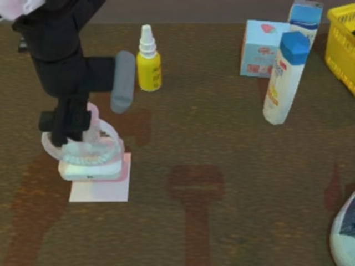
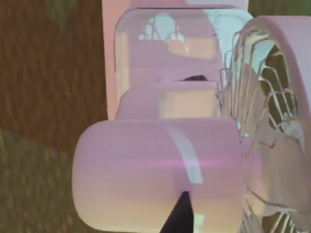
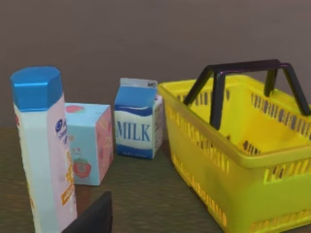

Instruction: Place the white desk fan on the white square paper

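White plastic desk fan [image 1: 91,158]: base just above thin white square paper sheet [image 1: 102,188], bench's nine-o'clock side.
Left tool [image 1: 69,136]: over fan's rear motor; grip cannot tell.
Right tool: out of sight.

A yellow dropper bottle [image 1: 148,62] stood well left of the tall blue-capped bottle [image 1: 285,77]. Behind that bottle were a light blue box [image 1: 260,49] and a milk carton [image 1: 305,18]; right of it, a yellow basket [image 1: 341,45].

The brown patterned table [image 1: 222,138] carried the white square paper [image 1: 100,191] at its left, a yellow dropper bottle [image 1: 148,61], a light-blue carton [image 1: 260,49], a milk carton [image 1: 305,16], a tall blue-capped bottle [image 1: 284,80] and a yellow basket [image 1: 341,44].
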{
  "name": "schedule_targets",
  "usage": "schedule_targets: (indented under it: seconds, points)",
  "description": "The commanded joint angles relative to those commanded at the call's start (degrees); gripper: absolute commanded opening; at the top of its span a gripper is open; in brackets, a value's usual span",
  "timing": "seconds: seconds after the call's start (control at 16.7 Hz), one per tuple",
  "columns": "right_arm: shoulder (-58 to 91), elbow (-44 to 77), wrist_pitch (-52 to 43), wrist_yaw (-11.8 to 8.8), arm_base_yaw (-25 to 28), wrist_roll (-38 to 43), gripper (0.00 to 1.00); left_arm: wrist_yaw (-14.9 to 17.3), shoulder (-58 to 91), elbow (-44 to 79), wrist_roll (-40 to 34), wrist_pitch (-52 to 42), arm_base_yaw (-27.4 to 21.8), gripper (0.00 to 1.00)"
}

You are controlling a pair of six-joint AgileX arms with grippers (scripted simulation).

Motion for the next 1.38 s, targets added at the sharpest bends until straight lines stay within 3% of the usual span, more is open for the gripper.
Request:
schedule_targets:
  seconds: [0.9, 1.38]
  points:
    - [0.00, 0.00, 0.00, 0.00, 0.00, 0.00, 1.00, 0.01, 0.62, -7.13, 0.31, 7.76, 0.30, 0.00]
    - [0.00, 0.00, 0.00, 0.00, 0.00, 0.00, 1.00, 0.01, 0.62, -7.13, 0.31, 7.76, 0.30, 0.60]
